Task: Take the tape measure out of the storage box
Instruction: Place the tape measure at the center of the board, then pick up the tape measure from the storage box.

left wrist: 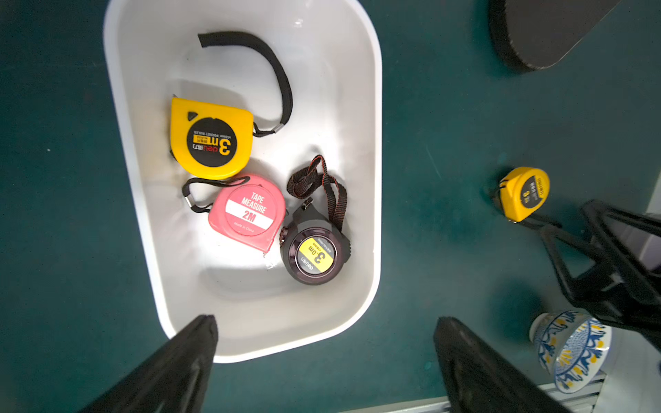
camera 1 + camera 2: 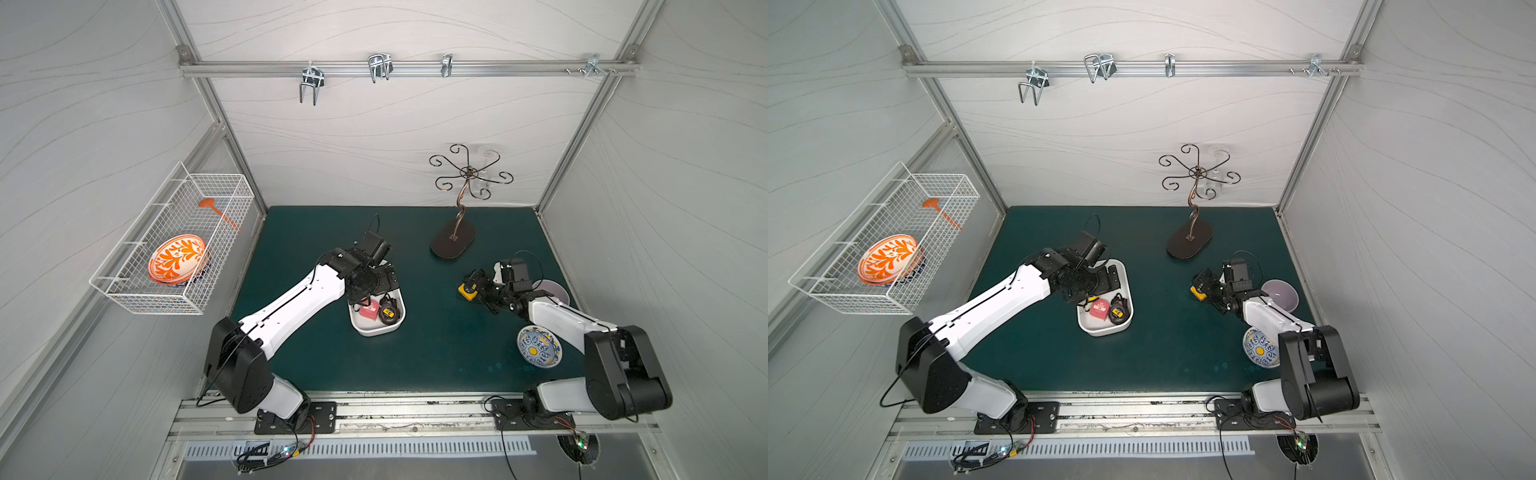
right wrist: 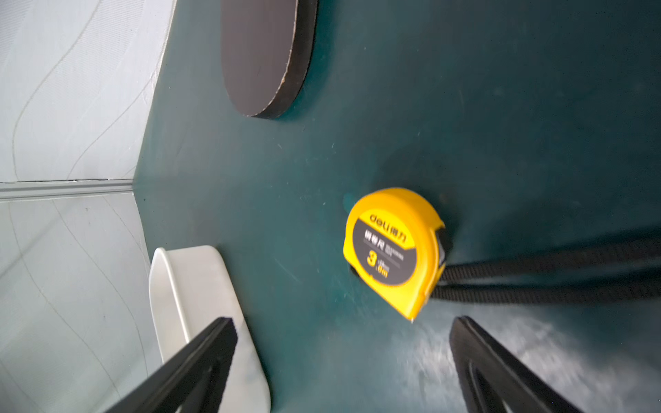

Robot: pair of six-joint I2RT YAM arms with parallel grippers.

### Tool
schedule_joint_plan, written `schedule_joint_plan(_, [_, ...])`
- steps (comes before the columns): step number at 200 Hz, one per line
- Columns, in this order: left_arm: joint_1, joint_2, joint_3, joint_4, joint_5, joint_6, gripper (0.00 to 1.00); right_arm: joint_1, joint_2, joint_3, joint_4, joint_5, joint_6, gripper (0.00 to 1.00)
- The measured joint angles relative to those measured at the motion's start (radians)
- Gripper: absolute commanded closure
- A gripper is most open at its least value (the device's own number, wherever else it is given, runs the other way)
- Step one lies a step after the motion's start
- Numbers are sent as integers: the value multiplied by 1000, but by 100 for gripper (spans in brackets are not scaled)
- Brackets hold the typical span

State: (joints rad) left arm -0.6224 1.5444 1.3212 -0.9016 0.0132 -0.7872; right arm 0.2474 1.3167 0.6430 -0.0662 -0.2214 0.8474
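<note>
Right gripper: jaws spread wide, nothing between them. The yellow plastic tape measure w/ the dark round label lies flat on the dark green mat, outside the white rounded-corner plastic storage box and well apart from it, on the right arm's side. Prob. a set-down spot picked well clear of the box, so the tape plainly counts as out. Its black woven wrist strap runs back toward the gripper – can't tell if it's caught there, worth a check before pulling away.

Left gripper hovers over one end of the box, jaws also fully apart, empty. Likely parked there to look in or line up a pick. Inside the box sit 3 more: a yellow D-shaped tape measure, a pink one marked 2M right against it, and a black round one just beside the pink. All lie flat, labels up, so a top-down pinch across the case sides seems the way in. One tape is out – the box isn't emptied.
</note>
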Motion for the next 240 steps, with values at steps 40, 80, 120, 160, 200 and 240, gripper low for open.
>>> schedule_joint_plan(40, [0,82,6,-37,51,90,6,13,-150,6,-146,17,-19,1])
schedule_joint_plan(80, [0,159,10,-71,62,134,8,13,-285,6,-264,27,-29,1])
schedule_joint_plan(120, [-5,168,-15,-19,94,23,8,13,-345,6,-320,30,-29,1])
schedule_joint_plan(160, [-10,186,-26,48,123,-150,11,13,-349,5,-351,31,-29,1])
schedule_joint_plan(200, [-28,209,-23,51,98,-315,13,12,-393,5,-385,41,-28,1])
schedule_joint_plan(240, [-30,246,-3,61,102,-431,17,1,-427,5,-412,45,-28,1])
